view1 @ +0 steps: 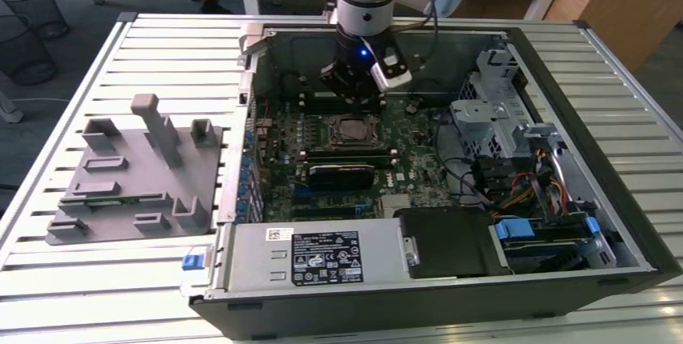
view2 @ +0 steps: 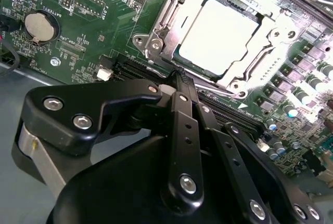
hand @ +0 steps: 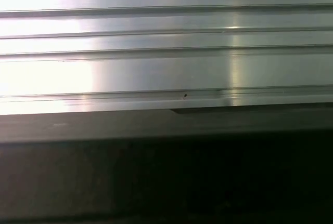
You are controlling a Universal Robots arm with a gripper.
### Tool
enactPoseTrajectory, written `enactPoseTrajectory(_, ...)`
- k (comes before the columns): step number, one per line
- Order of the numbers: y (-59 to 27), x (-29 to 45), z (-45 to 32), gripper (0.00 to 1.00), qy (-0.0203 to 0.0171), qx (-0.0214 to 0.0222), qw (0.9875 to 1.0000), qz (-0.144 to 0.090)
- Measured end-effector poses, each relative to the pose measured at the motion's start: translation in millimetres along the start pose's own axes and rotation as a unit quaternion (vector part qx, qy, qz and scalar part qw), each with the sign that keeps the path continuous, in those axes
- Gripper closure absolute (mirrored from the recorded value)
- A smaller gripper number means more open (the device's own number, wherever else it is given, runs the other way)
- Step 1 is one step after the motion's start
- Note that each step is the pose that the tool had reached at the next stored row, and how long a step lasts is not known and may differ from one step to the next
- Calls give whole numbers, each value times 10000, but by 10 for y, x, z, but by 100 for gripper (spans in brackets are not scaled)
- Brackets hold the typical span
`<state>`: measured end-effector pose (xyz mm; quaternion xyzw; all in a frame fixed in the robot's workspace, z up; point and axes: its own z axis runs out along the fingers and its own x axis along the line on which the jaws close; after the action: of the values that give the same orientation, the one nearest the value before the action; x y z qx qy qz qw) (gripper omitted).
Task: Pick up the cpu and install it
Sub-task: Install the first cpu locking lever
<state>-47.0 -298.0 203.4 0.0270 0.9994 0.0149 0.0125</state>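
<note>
Item: cpu (view2: pixel 217 38), seated in socket frame (view2: pixel 156 44) on motherboard (view2: pixel 88 21). Tool (view2: pixel 179 78) clenched, empty, at the frame's 12 o'clock edge. Risk: tips may strike the frame when moving.

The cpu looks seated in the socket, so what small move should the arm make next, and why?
Probably lift the hand straight up a little. The cpu already lies flat in the socket frame, and the hand, shut on nothing, sits right beside that frame's edge.
</note>
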Motion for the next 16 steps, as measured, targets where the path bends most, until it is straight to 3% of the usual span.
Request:
enactPoseTrajectory(7,1,-29,19,89,0,19,10000,0)
enactPoseTrajectory(8,5,-123,74,89,7,49,10000,-1)
enactPoseTrajectory(16,5,-116,74,89,7,49,10000,-1)
